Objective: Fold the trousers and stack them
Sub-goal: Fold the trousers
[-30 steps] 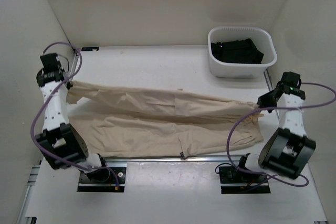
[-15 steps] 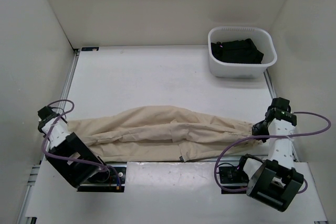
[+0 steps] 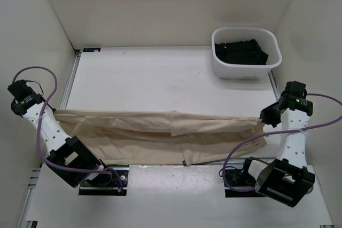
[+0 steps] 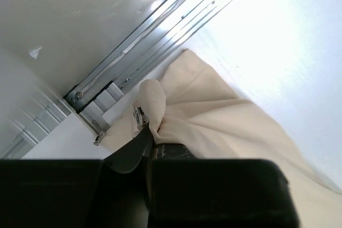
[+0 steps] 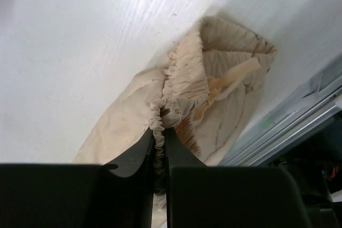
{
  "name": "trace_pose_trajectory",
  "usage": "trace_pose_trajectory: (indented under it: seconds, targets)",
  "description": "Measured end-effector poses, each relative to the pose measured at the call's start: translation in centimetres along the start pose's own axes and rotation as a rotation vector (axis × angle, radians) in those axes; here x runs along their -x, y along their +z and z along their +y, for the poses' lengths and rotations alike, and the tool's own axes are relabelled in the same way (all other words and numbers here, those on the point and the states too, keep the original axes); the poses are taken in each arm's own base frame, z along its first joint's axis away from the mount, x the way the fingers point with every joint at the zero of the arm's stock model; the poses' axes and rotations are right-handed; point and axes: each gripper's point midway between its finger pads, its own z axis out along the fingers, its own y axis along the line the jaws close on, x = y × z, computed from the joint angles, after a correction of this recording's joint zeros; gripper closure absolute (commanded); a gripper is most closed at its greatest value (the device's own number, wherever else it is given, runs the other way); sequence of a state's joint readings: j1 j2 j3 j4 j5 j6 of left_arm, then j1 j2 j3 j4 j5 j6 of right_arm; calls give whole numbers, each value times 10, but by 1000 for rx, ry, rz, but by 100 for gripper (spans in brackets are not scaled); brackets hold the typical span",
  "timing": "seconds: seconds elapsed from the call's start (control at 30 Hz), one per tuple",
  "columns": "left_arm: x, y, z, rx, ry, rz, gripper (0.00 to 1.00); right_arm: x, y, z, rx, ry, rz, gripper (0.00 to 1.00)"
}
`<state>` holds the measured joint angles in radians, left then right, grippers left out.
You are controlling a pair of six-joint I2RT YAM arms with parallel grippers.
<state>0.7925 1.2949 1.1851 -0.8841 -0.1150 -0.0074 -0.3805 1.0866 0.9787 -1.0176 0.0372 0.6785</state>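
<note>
The beige trousers (image 3: 160, 132) hang stretched taut between my two grippers across the near part of the table, folded lengthwise. My left gripper (image 3: 53, 115) is shut on the leg end at the left edge; the left wrist view shows the cloth (image 4: 214, 116) pinched between the fingers (image 4: 148, 134). My right gripper (image 3: 263, 120) is shut on the elastic waistband at the right; the right wrist view shows the gathered band (image 5: 181, 84) clamped in the gripper (image 5: 159, 137).
A white bin (image 3: 246, 53) holding black garments (image 3: 239, 50) stands at the back right. White walls enclose the table on the left, back and right. A metal rail (image 3: 176, 167) runs along the near edge by the arm bases.
The grippers have moved farther apart, the left one far out to the left. The trousers went from a slack bunch near the front edge to a taut, flat band.
</note>
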Motion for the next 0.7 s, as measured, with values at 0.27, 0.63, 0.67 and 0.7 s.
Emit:
trace_pose_trajectory:
  seconds: [0.27, 0.63, 0.67, 0.7]
  targets:
    - [-10, -19, 7, 8, -27, -120, 82, -9, 3, -17, -15, 2, -43, 100]
    - [-164, 20, 59, 275, -48, 234, 68, -9, 7, -73, -260, 5, -126, 16]
    - [-164, 19, 60, 280, -49, 232, 68, -4, 2, -63, -221, -13, -137, 22]
    - [-164, 19, 61, 283, -48, 229, 69, -1, -2, -50, -170, -38, -146, 24]
